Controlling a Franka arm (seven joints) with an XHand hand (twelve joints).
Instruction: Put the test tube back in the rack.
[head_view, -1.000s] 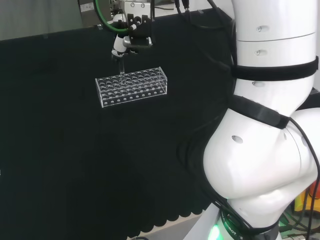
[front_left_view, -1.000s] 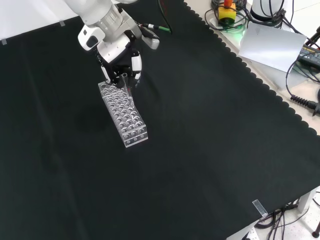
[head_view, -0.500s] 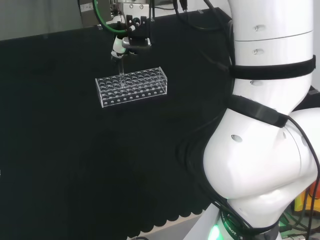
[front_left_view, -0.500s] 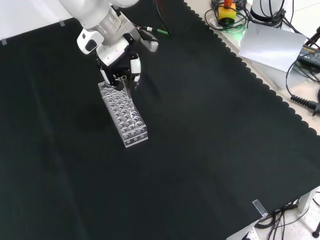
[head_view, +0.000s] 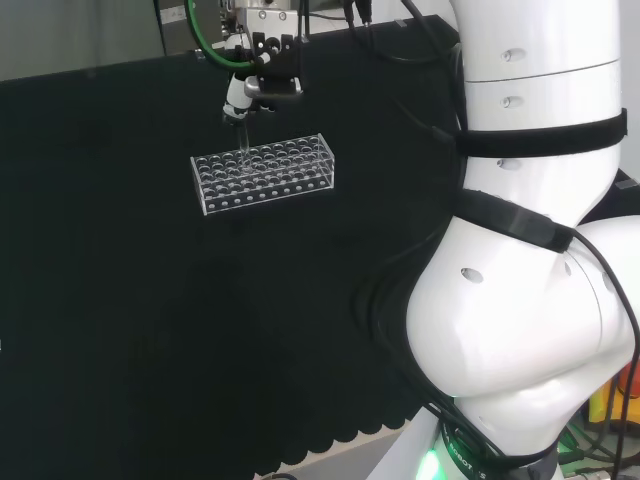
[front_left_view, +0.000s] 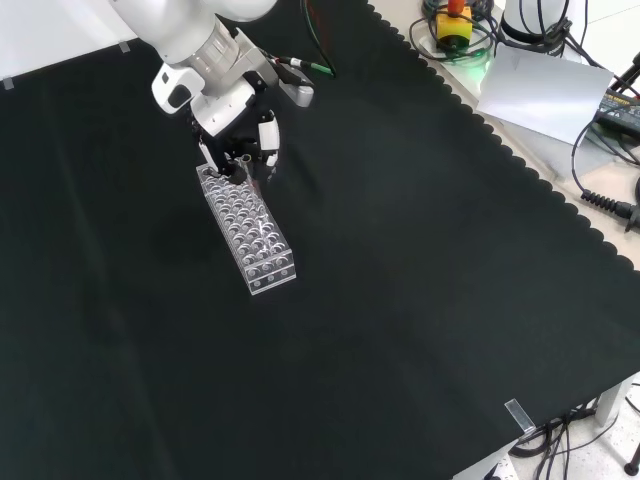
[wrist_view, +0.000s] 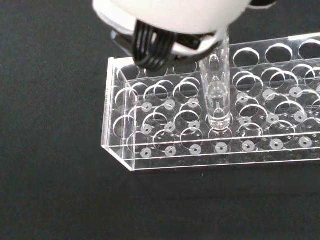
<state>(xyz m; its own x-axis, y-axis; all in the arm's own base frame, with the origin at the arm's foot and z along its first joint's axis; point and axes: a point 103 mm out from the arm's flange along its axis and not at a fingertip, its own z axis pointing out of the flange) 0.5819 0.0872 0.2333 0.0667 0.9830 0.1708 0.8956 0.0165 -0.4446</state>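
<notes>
A clear test tube stands upright with its lower end in a hole near one end of the clear plastic rack. In the front view the tube's rim shows just below the hand, at the rack's far end. The fingers hang to either side of the rim, slightly spread and apart from it, so the hand is open. The head view has the hand above the rack's left part, with the thin tube between them.
Black cloth covers the bench around the rack. The arm's white links rise at the right of the head view. Cables, a grey sheet and a yellow device lie past the cloth's scalloped edge in the front view.
The hand has stayed almost in place above the rack. The tube's rim, earlier between the fingers, is still between them while the tube stays in the rack.
</notes>
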